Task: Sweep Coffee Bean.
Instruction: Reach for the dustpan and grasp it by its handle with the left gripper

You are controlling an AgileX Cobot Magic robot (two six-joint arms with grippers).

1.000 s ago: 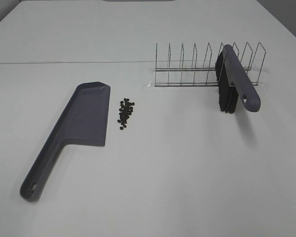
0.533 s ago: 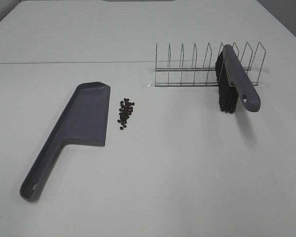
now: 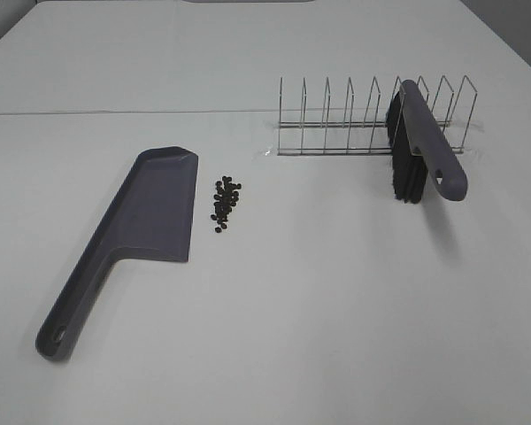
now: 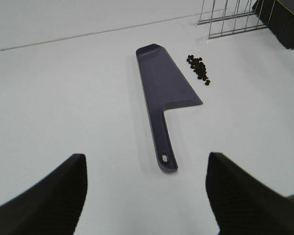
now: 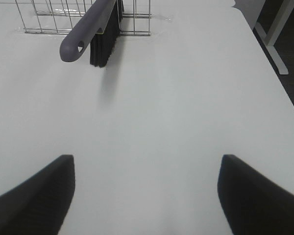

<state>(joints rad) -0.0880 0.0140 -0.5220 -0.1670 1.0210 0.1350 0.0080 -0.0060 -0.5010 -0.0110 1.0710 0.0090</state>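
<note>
No readable text, labels or numbers anywhere.

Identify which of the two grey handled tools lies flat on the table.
The dustpan, beside the coffee beans, lies flat. The brush instead rests tilted in the wire rack, with its handle sticking out of the rack.

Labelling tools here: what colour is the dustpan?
Greyish purple dustpan, clearest in the left wrist view.
</note>
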